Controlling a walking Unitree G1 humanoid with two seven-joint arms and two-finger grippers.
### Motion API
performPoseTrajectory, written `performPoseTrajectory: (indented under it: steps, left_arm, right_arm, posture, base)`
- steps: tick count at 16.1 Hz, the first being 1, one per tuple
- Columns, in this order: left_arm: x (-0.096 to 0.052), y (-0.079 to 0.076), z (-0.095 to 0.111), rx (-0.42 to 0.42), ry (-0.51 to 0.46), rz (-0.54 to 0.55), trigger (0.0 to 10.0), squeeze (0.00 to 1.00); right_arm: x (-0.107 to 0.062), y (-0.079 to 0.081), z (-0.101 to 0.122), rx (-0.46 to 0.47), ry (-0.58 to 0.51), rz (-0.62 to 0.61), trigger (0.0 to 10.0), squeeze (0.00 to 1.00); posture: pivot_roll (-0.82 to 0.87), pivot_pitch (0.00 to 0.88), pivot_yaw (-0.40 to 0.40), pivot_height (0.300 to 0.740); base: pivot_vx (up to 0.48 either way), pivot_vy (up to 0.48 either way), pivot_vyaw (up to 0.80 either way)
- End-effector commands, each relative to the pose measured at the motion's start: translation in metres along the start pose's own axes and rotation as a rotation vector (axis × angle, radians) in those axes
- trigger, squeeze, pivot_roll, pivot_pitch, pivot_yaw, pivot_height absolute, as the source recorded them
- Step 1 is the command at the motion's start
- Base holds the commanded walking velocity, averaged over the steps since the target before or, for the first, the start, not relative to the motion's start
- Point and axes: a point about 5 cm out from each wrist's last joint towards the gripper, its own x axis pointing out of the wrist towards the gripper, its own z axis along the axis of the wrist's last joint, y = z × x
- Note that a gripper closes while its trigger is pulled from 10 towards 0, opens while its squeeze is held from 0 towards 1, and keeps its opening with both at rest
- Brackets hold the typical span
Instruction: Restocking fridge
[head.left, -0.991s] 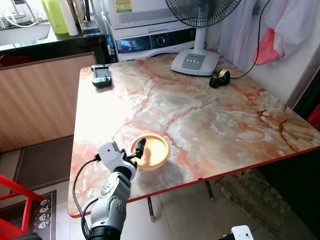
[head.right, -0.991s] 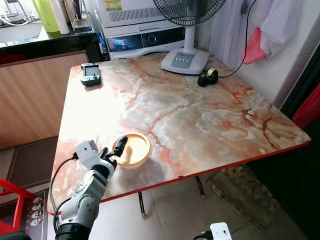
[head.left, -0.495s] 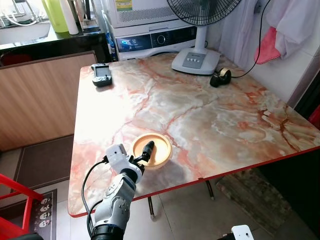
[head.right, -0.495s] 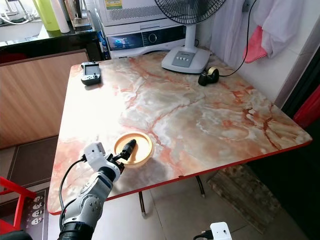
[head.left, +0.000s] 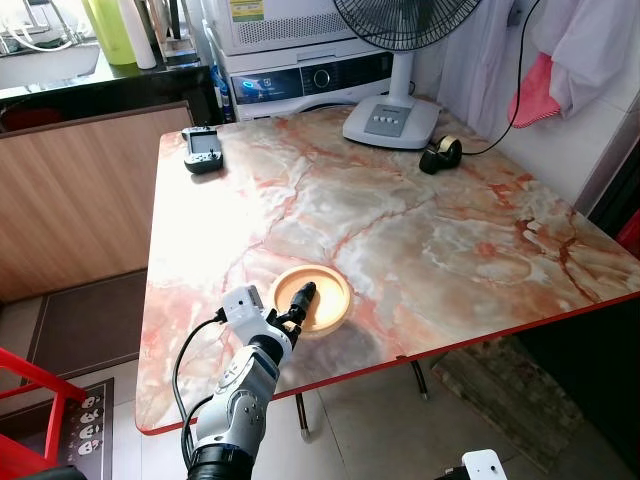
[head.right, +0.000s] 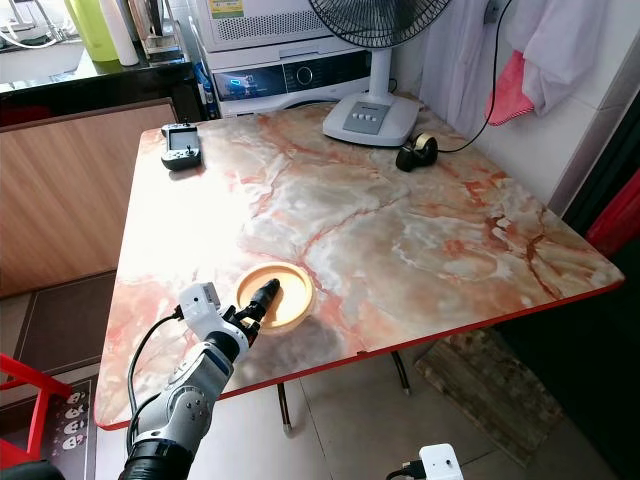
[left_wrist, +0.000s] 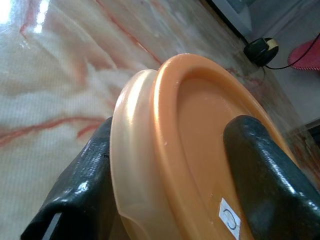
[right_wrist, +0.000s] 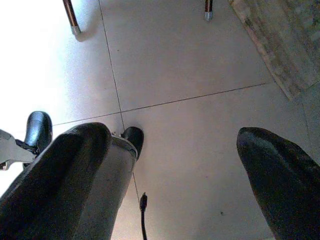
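Note:
A tub with an orange lid (head.left: 322, 292) sits on the marble table (head.left: 430, 230) near its front edge. My left gripper (head.left: 298, 303) is shut on the tub's near-left rim. In the left wrist view one black finger (left_wrist: 265, 185) lies on top of the closed lid and the other finger (left_wrist: 82, 192) is under the tub. My right gripper (right_wrist: 170, 165) hangs open below the table, pointing down at the tiled floor.
A game controller (head.left: 203, 150) lies at the table's far left. A fan base (head.left: 390, 122) and a tape dispenser (head.left: 440, 155) stand at the far side. A washing machine (head.left: 300, 70) is behind the table, a red frame (head.left: 30, 395) to my left and a mat (head.left: 500, 390) under the table's right side.
My left arm has reached forward and to the right, and the tub has shifted a little to the right with it. The other things on the table stay where they were.

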Motion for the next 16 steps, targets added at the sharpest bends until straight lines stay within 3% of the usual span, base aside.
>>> performPoseTrajectory:
  steps: [1, 9, 16]
  left_arm:
    - [0.003, -0.005, -0.007, -0.021, 0.024, -0.005, 0.0, 0.0]
    - [0.004, -0.007, -0.004, -0.013, 0.011, -0.023, 0.0, 0.0]
    - [0.004, -0.006, 0.012, -0.041, -0.072, -0.035, 0.0, 0.0]
  right_arm:
    - [0.0, 0.0, 0.002, -0.009, -0.006, 0.0, 10.0, 0.0]
    - [0.0, 0.0, 0.002, -0.008, -0.006, 0.0, 10.0, 0.0]
    - [0.0, -0.002, 0.002, -0.01, -0.005, -0.003, 10.0, 0.0]
  posture:
    - [-0.01, 0.0, 0.016, 0.74]
    - [-0.01, 0.0, 0.016, 0.74]
    - [-0.01, 0.0, 0.01, 0.74]
  base:
    - [0.0, 0.0, 0.0]
    - [0.0, 0.0, 0.0]
    - [0.0, 0.0, 0.0]
